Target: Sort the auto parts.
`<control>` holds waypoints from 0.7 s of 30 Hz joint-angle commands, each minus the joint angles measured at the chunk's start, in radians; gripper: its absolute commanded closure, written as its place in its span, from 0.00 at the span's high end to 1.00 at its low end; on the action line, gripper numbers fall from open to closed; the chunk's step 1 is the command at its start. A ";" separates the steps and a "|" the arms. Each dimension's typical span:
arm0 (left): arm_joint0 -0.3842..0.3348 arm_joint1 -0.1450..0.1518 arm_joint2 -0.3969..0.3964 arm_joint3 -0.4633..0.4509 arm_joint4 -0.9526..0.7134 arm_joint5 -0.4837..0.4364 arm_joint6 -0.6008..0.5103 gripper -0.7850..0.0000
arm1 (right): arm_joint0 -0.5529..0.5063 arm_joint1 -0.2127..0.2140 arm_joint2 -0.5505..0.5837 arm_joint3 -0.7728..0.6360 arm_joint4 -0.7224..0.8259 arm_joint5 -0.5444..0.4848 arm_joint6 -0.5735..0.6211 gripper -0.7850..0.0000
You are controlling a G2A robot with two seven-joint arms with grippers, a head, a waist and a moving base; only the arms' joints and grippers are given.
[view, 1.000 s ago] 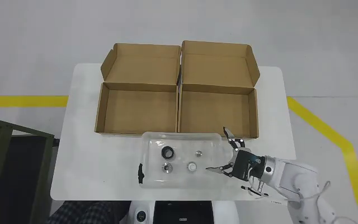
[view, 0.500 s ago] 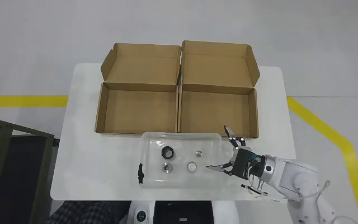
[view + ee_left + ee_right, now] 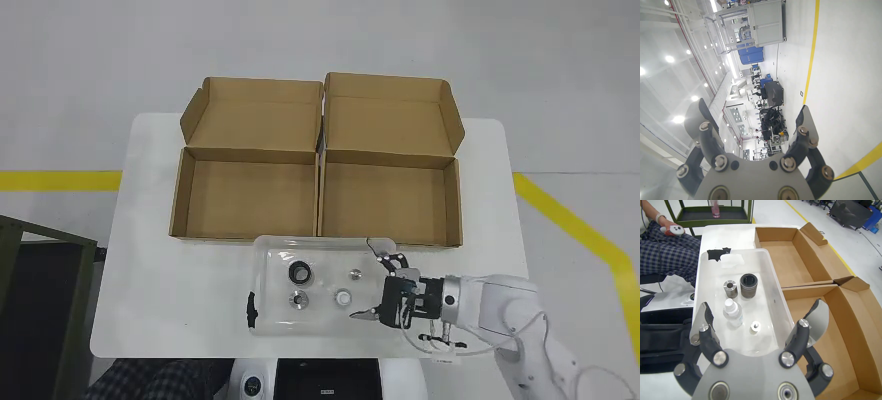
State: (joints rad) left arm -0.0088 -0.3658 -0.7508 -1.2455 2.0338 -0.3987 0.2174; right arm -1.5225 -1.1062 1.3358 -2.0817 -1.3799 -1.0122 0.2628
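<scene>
A clear plastic tray lies at the table's front. In it stand a dark linear bearing, a steel bushing, a small white-capped bottle and a small silver part. My right gripper hangs open over the tray's right end, closest to the silver part and the bottle and holding nothing. My left gripper is open and empty, pointing out at the room.
Two open cardboard boxes sit side by side behind the tray, the left box and the right box. Black tape marks the tray's left end. A green cart stands left of the table.
My right gripper has moved left, from beside the tray's right end to over that end. The parts have not moved.
</scene>
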 commanded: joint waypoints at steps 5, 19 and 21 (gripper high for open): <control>0.000 0.000 0.000 0.000 0.000 0.000 0.000 1.00 | 0.061 0.024 -0.092 0.038 0.124 0.000 0.144 1.00; 0.000 0.000 0.000 0.000 0.000 0.000 0.000 1.00 | 0.101 0.061 -0.123 0.043 0.202 0.018 0.334 1.00; 0.000 0.000 0.000 0.000 0.000 0.000 0.000 1.00 | 0.101 0.062 -0.125 0.041 0.195 0.031 0.336 1.00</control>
State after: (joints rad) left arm -0.0088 -0.3658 -0.7508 -1.2455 2.0338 -0.3987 0.2174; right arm -1.4214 -1.0445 1.2116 -2.0404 -1.1815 -0.9877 0.5987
